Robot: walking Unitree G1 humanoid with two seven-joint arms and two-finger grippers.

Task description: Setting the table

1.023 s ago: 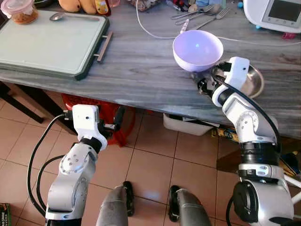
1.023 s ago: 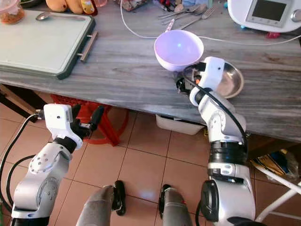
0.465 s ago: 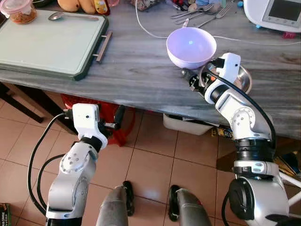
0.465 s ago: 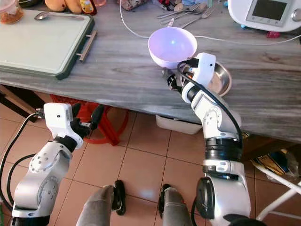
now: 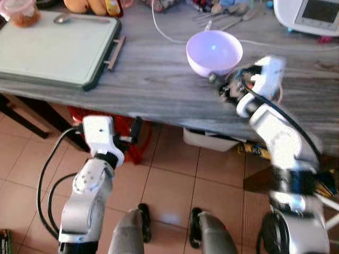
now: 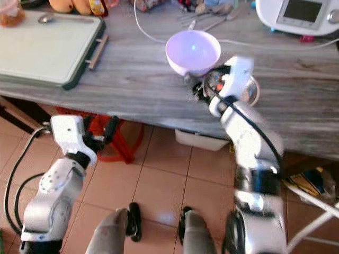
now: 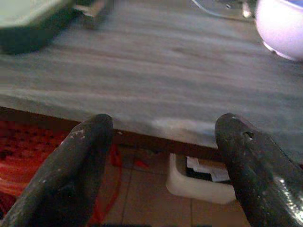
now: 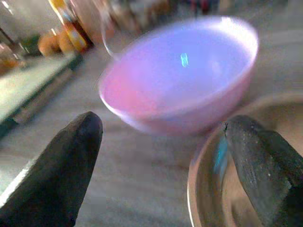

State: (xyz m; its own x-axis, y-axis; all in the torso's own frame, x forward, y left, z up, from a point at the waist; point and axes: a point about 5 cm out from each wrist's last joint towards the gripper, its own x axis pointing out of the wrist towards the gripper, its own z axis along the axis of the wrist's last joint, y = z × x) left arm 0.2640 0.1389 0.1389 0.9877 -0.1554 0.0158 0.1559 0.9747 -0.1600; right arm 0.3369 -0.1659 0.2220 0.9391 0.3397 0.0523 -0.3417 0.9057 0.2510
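Upper middle of frame: bowl [image 5: 214, 51] directly ahead of my right gripper [image 8: 161, 165], fingers apart, near it. Left gripper [image 7: 161, 161] spread, idle, farther off.

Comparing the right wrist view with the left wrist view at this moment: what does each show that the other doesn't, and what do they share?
Right wrist view: the steel bowl beside the purple bowl, bottles and orange items at the back, and the right tool open with the purple bowl just ahead. Left wrist view: the table's front edge, the red stool and white bin beneath, and the left tool open in front of the edge. Shared: the purple bowl, the grey table and the green tray.
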